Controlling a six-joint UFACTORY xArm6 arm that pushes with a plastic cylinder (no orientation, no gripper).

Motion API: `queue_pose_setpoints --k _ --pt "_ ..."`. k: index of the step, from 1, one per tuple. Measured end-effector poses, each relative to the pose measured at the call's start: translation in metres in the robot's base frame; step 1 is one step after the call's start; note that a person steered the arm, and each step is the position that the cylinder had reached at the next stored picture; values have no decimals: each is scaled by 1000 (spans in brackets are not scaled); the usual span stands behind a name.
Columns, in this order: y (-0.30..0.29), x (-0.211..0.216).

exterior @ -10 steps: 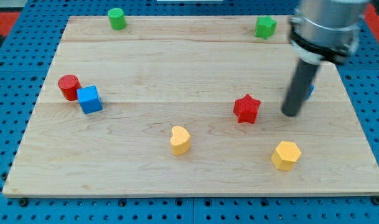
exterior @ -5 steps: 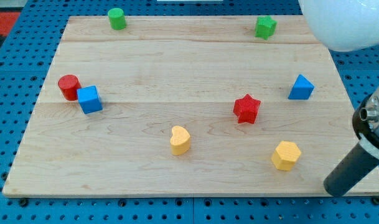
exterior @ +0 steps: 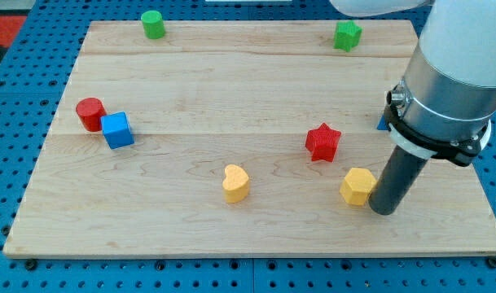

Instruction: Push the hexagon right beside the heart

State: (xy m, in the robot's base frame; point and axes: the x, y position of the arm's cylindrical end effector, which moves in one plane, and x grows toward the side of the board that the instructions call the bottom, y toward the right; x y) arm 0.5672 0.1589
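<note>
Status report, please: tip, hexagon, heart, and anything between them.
My tip against yellow hexagon, on its right. Yellow heart further left. Path between clear.

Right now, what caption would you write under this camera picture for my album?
My tip presses the yellow hexagon's right side, heading toward the yellow heart.
</note>
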Motion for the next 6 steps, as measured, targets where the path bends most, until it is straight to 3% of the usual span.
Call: queue_pose_setpoints --k 1,2,3,5,6 --pt "13 -20" --pt "-11 -37" --pt "-83 -16" --pt "-124 -113" --pt "-81 -157"
